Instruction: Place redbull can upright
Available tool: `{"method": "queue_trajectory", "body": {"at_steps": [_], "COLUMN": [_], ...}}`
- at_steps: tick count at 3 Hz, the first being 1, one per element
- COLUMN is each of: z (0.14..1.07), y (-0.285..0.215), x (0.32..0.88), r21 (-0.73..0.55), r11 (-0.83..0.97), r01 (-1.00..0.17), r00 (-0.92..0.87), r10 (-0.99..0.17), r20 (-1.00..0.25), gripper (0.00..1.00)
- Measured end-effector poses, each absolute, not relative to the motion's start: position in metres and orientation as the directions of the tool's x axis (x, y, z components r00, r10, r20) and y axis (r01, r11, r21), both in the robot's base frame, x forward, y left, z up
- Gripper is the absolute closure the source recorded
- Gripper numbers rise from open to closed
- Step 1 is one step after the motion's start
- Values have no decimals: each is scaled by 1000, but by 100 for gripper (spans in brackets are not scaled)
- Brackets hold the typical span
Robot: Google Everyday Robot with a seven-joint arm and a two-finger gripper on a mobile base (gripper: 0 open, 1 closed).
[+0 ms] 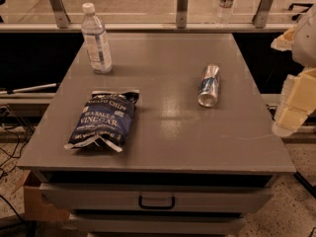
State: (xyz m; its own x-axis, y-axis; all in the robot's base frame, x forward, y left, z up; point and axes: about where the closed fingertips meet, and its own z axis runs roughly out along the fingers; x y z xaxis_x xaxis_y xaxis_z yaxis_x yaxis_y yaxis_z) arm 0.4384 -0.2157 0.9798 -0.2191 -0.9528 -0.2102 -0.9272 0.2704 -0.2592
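Observation:
The redbull can [209, 85] lies on its side on the right half of the grey table [163, 132], its long axis pointing roughly toward and away from me, with a silver end facing the front. My gripper [294, 95] hangs at the right edge of the view, beyond the table's right side and to the right of the can, apart from it. It holds nothing that I can see.
A clear water bottle [97, 39] with a white cap stands upright at the back left. A blue chip bag [104, 120] lies flat at the front left. A drawer handle [156, 202] shows below the front edge. A railing with another bottle [225, 3] runs behind the table.

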Motion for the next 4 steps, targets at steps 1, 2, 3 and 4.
{"method": "queue_trajectory", "body": {"at_steps": [1,2,3,4], "z": [980,979,978,973], "y": [-216,-215,-219,-228], "x": [440,463,503,540], "r21": [-259,-240,-226,-218], "r11": [275,372,505,656], "r01": [-926,-897,-833,-722], "r00": [-224,-320,-455,-607], "r10": [-952,-919,-858,-753], "r20": [-211,-229,-238,-256], "gripper": [0,0,0,0]}}
